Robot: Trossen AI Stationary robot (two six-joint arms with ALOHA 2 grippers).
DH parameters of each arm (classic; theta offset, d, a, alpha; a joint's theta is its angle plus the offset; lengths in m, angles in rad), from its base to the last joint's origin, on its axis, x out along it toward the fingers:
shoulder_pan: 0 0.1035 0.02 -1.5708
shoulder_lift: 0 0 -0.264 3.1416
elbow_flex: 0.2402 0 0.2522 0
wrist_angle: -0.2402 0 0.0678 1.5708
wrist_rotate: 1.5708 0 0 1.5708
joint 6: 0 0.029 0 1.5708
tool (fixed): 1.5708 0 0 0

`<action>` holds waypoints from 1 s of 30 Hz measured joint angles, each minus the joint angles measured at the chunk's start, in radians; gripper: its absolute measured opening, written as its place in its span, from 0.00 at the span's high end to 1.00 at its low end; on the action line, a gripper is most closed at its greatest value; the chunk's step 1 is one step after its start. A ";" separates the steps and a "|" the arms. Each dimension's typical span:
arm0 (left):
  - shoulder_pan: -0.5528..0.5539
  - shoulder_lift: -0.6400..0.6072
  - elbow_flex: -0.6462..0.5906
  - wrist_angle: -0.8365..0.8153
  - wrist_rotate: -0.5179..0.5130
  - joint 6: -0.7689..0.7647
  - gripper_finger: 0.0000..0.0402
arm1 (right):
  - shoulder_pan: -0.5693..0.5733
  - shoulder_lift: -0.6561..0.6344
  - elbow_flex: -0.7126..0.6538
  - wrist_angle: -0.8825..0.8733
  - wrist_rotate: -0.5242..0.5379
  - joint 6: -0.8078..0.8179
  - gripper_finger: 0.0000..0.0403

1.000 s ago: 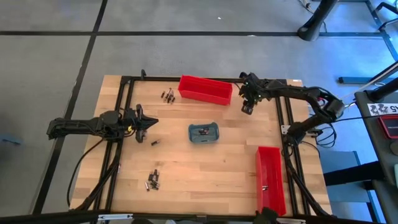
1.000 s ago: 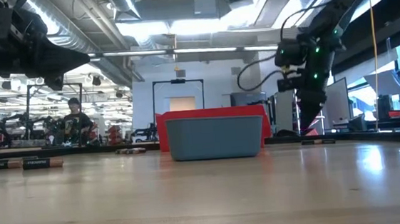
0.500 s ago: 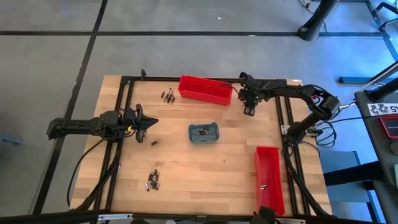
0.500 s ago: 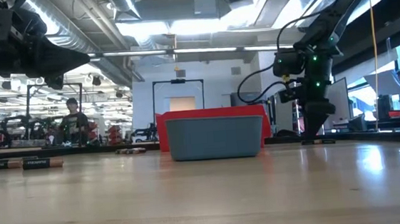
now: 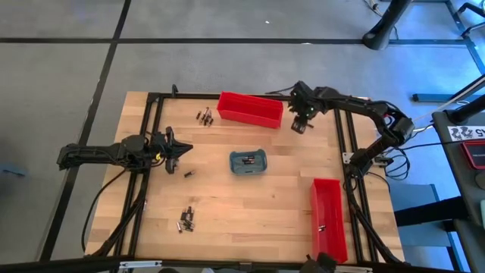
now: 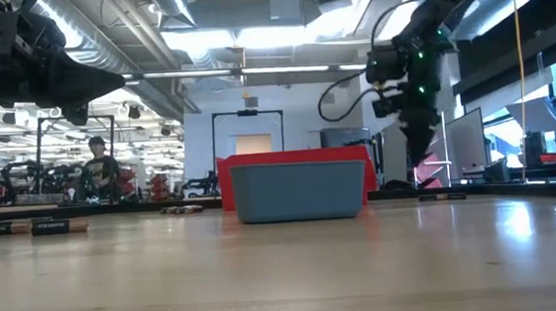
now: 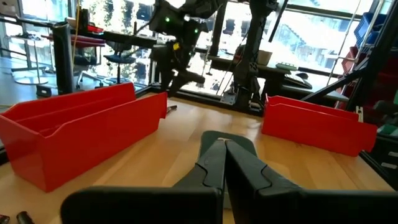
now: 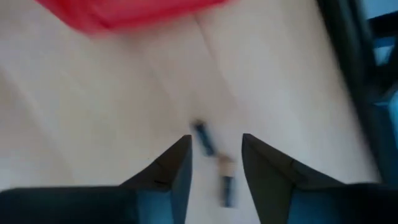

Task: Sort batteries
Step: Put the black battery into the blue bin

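Right gripper (image 8: 214,163) has risen; slim cylindrical batteries (image 8: 202,138) below

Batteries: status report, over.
Right pincer open, above two batteries near far bin. Left pincer shut, waiting. Nothing held.

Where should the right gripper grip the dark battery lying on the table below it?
Probably across its middle, coming straight down from above: the battery is a thin cylinder lying flat on the table, under the open right gripper.
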 joint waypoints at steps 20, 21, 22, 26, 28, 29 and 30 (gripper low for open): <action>0.000 0.000 0.000 0.000 0.000 0.030 1.00 | 0.225 0.000 -0.147 0.184 0.297 0.278 0.54; 0.000 0.000 0.000 0.000 0.000 0.029 1.00 | 0.190 0.000 -0.147 0.201 0.290 0.266 0.54; 0.000 0.000 0.000 -0.001 0.000 0.026 1.00 | 0.159 0.000 -0.147 0.207 0.277 0.256 0.54; 0.000 0.000 0.000 -0.001 0.000 0.003 1.00 | 0.056 0.000 -0.146 0.183 0.181 0.242 0.54; 0.000 0.000 0.000 -0.001 0.000 0.002 1.00 | 0.031 0.007 -0.146 0.160 0.159 0.235 0.54; 0.000 0.000 0.000 -0.001 0.000 0.002 1.00 | 0.025 0.012 -0.146 0.148 0.159 0.220 0.54; 0.000 0.000 0.000 -0.001 0.000 0.002 1.00 | 0.020 0.019 -0.146 0.140 0.161 0.199 0.54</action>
